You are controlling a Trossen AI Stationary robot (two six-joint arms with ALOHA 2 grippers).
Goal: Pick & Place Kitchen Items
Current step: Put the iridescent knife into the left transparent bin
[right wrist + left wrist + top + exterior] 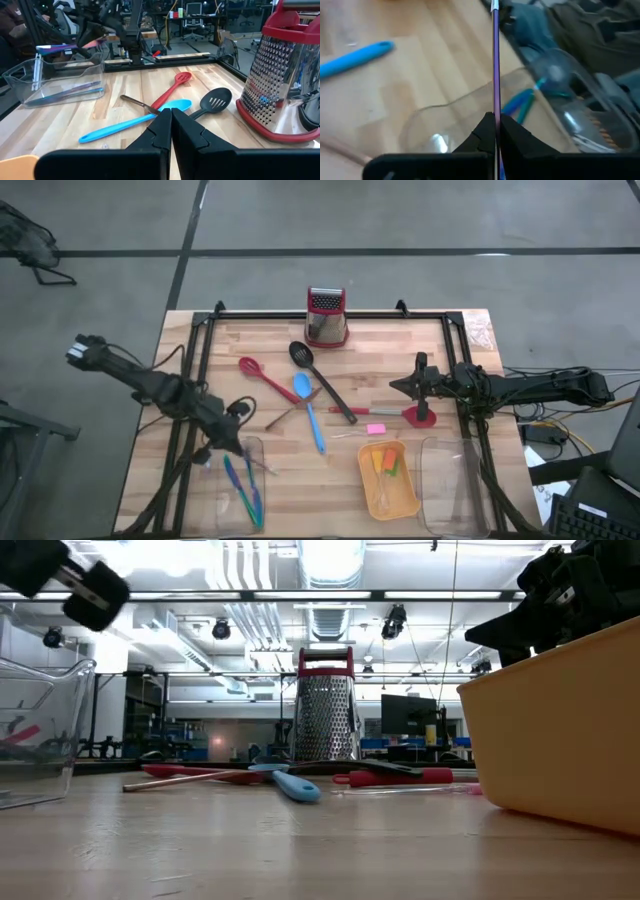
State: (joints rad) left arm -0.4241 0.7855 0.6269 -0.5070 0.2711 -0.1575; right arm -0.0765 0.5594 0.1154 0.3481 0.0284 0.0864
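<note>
Right now the left gripper [496, 131] is clamped on a thin purple stick [495, 60], which runs straight out ahead of its fingertips, over the clear tray [238, 485] just below it that already holds blue and green sticks [243, 488]. Such a stick looks light, stiff and narrow, so it could pivot in the jaws; a pinch near mid-length seems safest. The right gripper [171, 131] is closed on nothing, with the blue spoon [131, 120], red spoon [171, 89] and black spatula [214, 100] lying ahead of it.
</note>
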